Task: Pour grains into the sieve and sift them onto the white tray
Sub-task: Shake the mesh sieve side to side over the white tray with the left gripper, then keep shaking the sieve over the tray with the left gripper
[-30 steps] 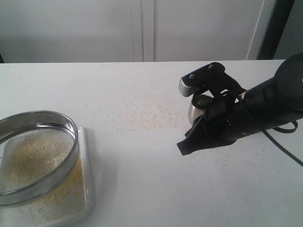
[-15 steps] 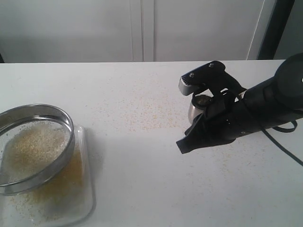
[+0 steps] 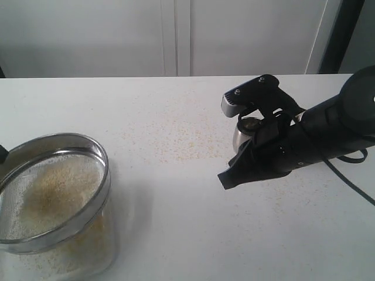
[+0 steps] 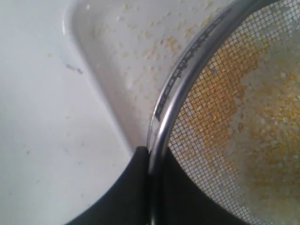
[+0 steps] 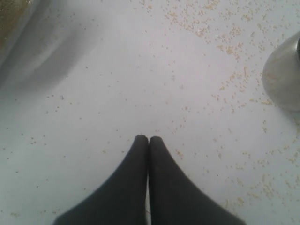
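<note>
Against the frame half a second before, the sieve (image 3: pixel 101 190) has swung rightward, and it hangs tilted over the white tray (image 4: pixel 93 61); the right gripper (image 5: pixel 148 140) has not moved, its fingers pressed together on nothing above the table (image 3: pixel 176 228); the right arm partly hides a small steel cup (image 3: pixel 243 133); the left gripper (image 4: pixel 151 157) is clamped on the sieve's rim; grains (image 3: pixel 55 190) lie on the mesh, thinly on the tray, and scattered over the table.

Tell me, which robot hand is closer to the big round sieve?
Left. The left gripper clamps the sieve by its rim; the right gripper hangs shut across the table, near the steel cup.
</note>
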Tool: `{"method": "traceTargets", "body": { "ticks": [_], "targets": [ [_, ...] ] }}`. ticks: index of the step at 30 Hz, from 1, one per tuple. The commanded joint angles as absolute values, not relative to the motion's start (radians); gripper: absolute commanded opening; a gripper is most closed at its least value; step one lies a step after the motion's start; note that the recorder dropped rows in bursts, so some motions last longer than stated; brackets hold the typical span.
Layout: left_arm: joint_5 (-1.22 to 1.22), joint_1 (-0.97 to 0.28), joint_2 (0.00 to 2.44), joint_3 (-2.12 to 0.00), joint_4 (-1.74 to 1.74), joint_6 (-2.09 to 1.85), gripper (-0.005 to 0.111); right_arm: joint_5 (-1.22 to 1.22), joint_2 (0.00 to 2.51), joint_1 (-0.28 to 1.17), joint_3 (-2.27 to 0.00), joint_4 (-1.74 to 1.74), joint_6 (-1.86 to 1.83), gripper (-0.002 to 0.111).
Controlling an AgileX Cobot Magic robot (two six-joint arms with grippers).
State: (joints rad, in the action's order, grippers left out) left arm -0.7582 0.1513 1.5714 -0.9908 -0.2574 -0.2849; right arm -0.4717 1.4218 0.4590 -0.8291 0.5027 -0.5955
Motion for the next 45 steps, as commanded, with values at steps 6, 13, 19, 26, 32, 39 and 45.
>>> {"method": "traceTargets", "body": {
  "ticks": [6,13,19,26,32,39,45],
  "targets": [
    [-0.717,0.228,1.56,-0.99,-0.388,-0.232,0.0,-0.451,1.42,0.459,-0.826,0.502,-0.607,0.0],
    [-0.742,0.195,1.569,-0.99,-0.323,-0.342,0.0,-0.438,1.42,0.459,-0.826,0.502,-0.607,0.0],
    [-0.684,0.178,1.571,-0.99,-0.368,-0.231,0.0,-0.444,1.42,0.459,-0.826,0.504,-0.607,0.0],
    [-0.785,0.152,1.573,-0.992,-0.313,-0.63,0.0,-0.44,1.42,0.459,-0.826,0.504,-0.607,0.0],
    [-0.733,0.16,1.573,-0.992,-0.232,-0.286,0.0,-0.44,1.42,0.459,-0.826,0.504,-0.607,0.0],
    [-0.73,0.167,1.573,-0.992,-0.257,-0.104,0.0,-0.44,1.42,0.459,-0.826,0.504,-0.607,0.0],
    [-0.822,0.167,1.573,-0.992,-0.275,-0.49,0.0,-0.44,1.42,0.459,-0.826,0.504,-0.607,0.0]
  ]
}}
